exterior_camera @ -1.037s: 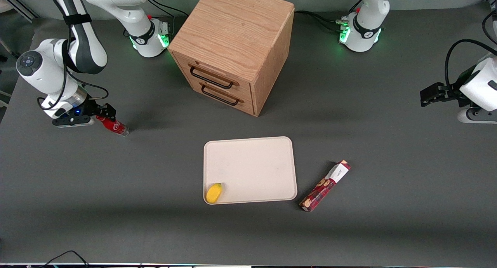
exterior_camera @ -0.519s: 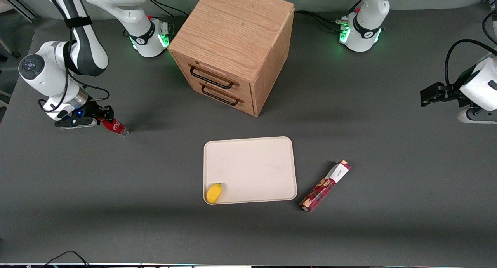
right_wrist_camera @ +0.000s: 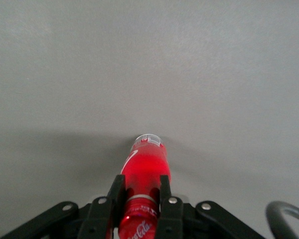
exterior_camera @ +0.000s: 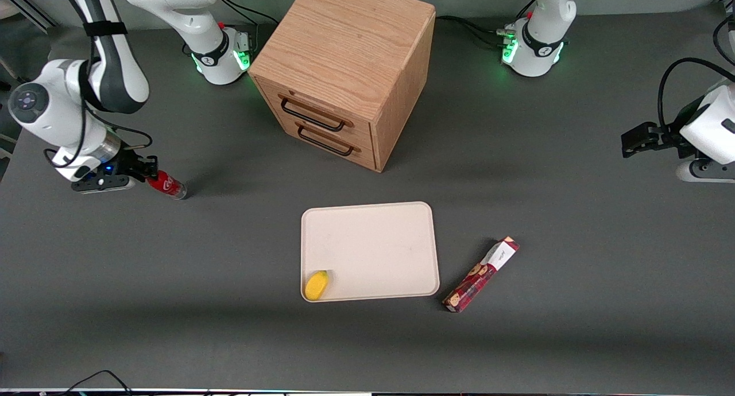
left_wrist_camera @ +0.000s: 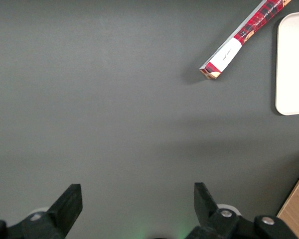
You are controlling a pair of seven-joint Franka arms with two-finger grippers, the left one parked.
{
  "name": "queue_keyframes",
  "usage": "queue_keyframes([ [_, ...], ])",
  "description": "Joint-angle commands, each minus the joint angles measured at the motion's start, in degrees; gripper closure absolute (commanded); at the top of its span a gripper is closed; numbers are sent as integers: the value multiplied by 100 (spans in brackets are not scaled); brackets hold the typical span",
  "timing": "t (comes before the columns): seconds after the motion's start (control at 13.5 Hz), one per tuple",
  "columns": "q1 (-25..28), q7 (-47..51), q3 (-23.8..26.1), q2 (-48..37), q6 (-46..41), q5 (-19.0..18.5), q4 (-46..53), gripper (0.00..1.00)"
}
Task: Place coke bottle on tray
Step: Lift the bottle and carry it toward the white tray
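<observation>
While the coke bottle (exterior_camera: pixel 166 185) is tilting over the worktop (exterior_camera: pixel 229 338), the gripper (exterior_camera: pixel 148 170) is clamping its neck. It is hanging well apart from the tray (exterior_camera: pixel 373 212).

Soft, even overhead light on a matte dark table (exterior_camera: pixel 115 270), all 3 views sharp.

The wooden cabinet (exterior_camera: pixel 344 69) throws a faint, blurred shadow on the side toward the parked arm. A wide dim band crosses the table nearer the front camera than the tray (exterior_camera: pixel 367 212). Green lamps (exterior_camera: pixel 244 58) glow at the arm bases. Toward the working arm's end, the gripper (exterior_camera: pixel 150 175) clamps the coke bottle (exterior_camera: pixel 166 185). In the right wrist view the bottle glows saturated red over a pale, washed-out table and a soft shadow.
</observation>
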Motion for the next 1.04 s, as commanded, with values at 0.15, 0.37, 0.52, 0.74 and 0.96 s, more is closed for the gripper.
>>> queue_keyframes([
  [0.15, 83, -268, 156, 180, -2291, 49, 2386, 93],
  [0.37, 83, -251, 752, 617, -3407, 427, 4230, 96],
  [0.52, 92, 405, 1244, 1371, -4251, 427, 5742, 97],
  [0.74, 214, 2397, 2246, 2305, -4722, 331, 6820, 98],
  [0.96, 408, 4525, 3221, 2973, -4152, -193, 6839, 98],
])
